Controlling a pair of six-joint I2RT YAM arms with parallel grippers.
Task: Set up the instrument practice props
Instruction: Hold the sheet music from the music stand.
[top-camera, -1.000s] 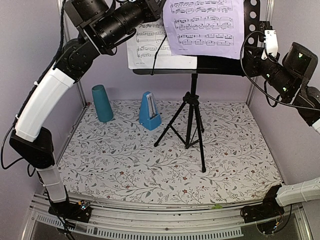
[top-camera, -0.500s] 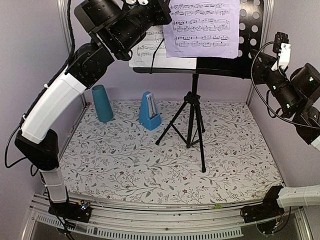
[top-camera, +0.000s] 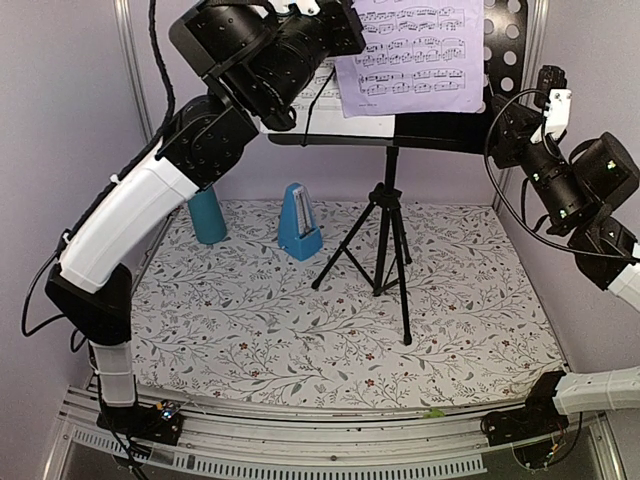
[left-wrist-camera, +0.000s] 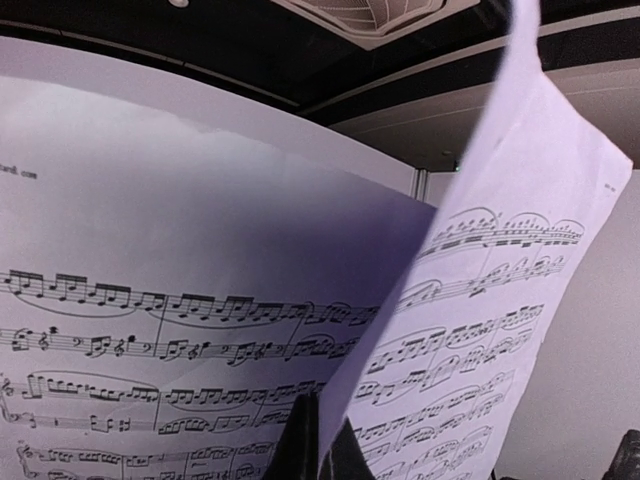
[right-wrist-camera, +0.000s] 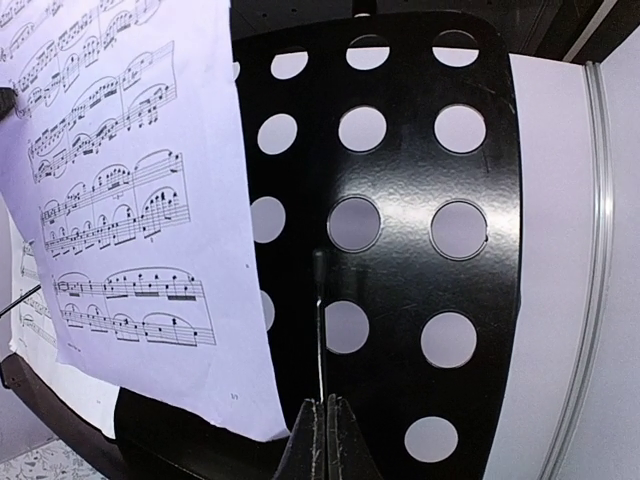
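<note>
The black tripod music stand (top-camera: 386, 225) stands at the back middle, and its perforated tray (top-camera: 506, 45) fills the right wrist view (right-wrist-camera: 420, 180). The white page (top-camera: 362, 124) rests on the tray's left side (left-wrist-camera: 150, 250). My left gripper (top-camera: 348, 22) is shut on the left edge of the lavender page (top-camera: 415, 55), which it holds in front of the tray (left-wrist-camera: 480, 330) (right-wrist-camera: 130, 200). My right gripper (top-camera: 498, 118) is at the tray's right side, shut (right-wrist-camera: 327, 405) on a thin wire rod (right-wrist-camera: 320, 320) standing against the tray. The blue metronome (top-camera: 299, 222) stands on the mat.
A teal tapered cup (top-camera: 207, 215) stands at the back left, partly behind my left arm. The tripod legs spread over the floral mat (top-camera: 300, 330). Frame posts and lilac walls close in both sides.
My left arm has shifted slightly with the lavender page, which still hangs at about the same height. My right wrist has shifted a little beside the tray.
</note>
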